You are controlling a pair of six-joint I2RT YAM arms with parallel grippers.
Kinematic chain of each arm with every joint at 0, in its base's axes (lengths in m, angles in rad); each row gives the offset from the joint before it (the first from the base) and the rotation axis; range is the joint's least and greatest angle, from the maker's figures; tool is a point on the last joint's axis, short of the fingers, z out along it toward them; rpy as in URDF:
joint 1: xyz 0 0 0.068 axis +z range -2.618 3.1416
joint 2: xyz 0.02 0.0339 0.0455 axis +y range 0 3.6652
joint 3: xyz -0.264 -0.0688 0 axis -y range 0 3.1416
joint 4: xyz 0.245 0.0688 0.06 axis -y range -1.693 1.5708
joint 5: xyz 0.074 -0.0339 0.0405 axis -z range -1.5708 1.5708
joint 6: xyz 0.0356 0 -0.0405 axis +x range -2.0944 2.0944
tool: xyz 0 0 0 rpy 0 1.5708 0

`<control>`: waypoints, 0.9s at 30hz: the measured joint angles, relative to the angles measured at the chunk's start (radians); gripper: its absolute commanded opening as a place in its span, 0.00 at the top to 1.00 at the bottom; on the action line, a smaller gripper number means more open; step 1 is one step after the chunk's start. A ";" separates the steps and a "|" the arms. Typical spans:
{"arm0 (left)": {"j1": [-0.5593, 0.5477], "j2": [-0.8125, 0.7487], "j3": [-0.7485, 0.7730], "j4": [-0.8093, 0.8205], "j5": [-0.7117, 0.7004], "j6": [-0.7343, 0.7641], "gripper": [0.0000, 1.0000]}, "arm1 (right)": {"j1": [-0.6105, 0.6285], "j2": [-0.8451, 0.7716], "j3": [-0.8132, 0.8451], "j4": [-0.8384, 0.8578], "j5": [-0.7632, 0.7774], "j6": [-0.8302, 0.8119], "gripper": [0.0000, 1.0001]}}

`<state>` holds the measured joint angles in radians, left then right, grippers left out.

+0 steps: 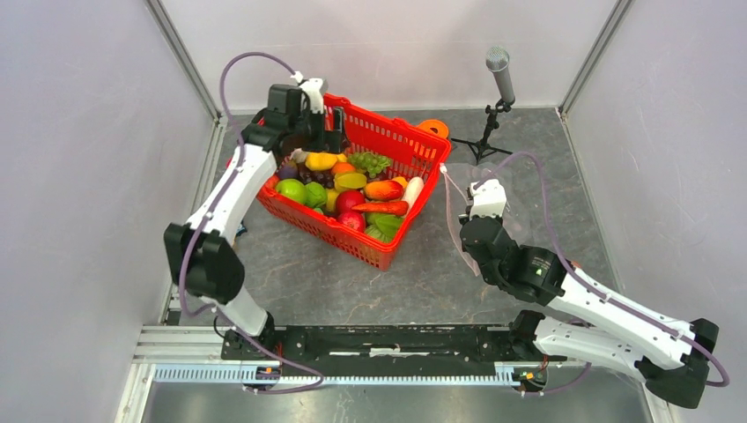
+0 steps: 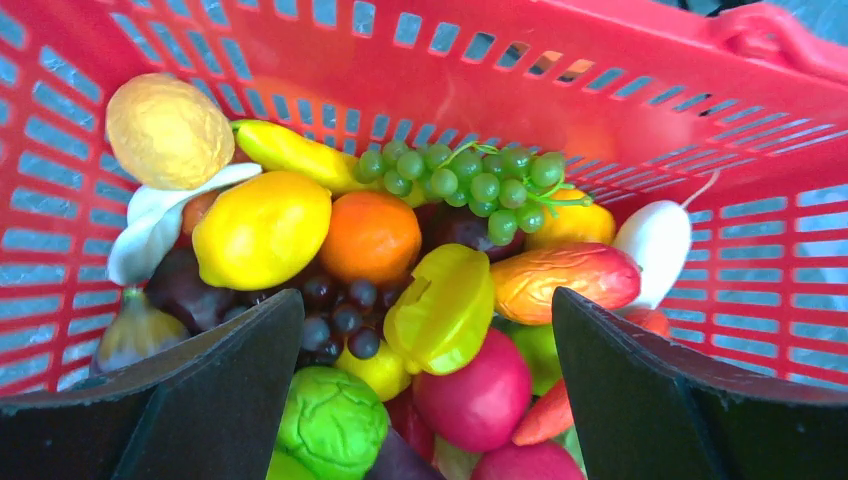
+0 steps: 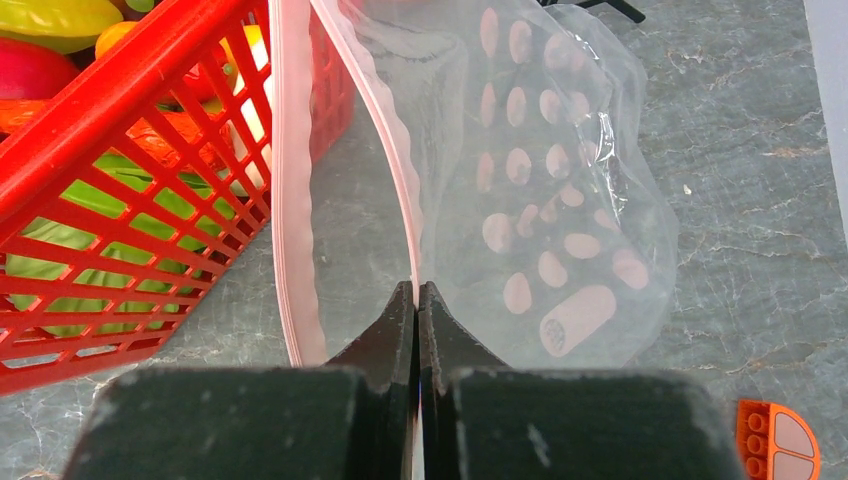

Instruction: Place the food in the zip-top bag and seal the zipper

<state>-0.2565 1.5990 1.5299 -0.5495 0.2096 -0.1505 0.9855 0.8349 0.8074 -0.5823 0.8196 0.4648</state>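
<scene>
The picking of the food (image 2: 262, 228) is judged to be the step in hand; the left hand (image 2: 428, 330) is spread wide and grasps nothing, and the toy fruits and vegetables are heaped directly beneath it in the red basket (image 2: 600, 90); a yellow piece (image 2: 445, 305) is seen just below the gap between its fingers. The right hand (image 3: 417, 300) is clenched on one lip of the zip-top bag (image 3: 560, 200), which hangs from this hand; the zipper (image 3: 290, 200) is parted, so the mouth is held open; no food is seen inside. For the next move, the left hand should be lowered and closed on a single piece, which must then be carried to the open mouth.
</scene>
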 measured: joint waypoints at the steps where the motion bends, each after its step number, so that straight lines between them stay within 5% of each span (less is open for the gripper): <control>1: -0.011 0.036 0.036 -0.012 0.001 0.022 0.00 | 0.000 0.002 0.000 0.000 -0.004 -0.001 0.99; 12: 0.003 0.319 0.122 -0.263 -0.148 0.148 0.00 | 0.000 -0.005 -0.006 0.005 -0.008 -0.012 0.99; 14: 0.003 0.323 0.122 -0.288 -0.125 0.163 0.06 | 0.000 -0.004 -0.006 0.007 -0.011 -0.016 0.98; 18: 0.003 0.323 0.122 -0.316 -0.077 0.196 0.39 | 0.000 0.004 -0.010 0.016 -0.016 -0.018 0.98; 22: 0.003 0.323 0.122 -0.310 -0.066 0.198 0.56 | 0.000 0.018 -0.013 0.027 -0.024 -0.021 0.98; 26: 0.002 0.309 0.101 -0.272 -0.057 0.181 0.55 | 0.000 0.023 -0.014 0.030 -0.030 -0.021 0.98; 27: 0.002 0.296 0.084 -0.254 -0.058 0.171 0.46 | 0.000 0.023 -0.016 0.034 -0.030 -0.021 0.98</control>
<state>-0.2543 1.8950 1.6135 -0.8036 0.1520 0.0208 0.9855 0.8577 0.7918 -0.5488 0.7898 0.4438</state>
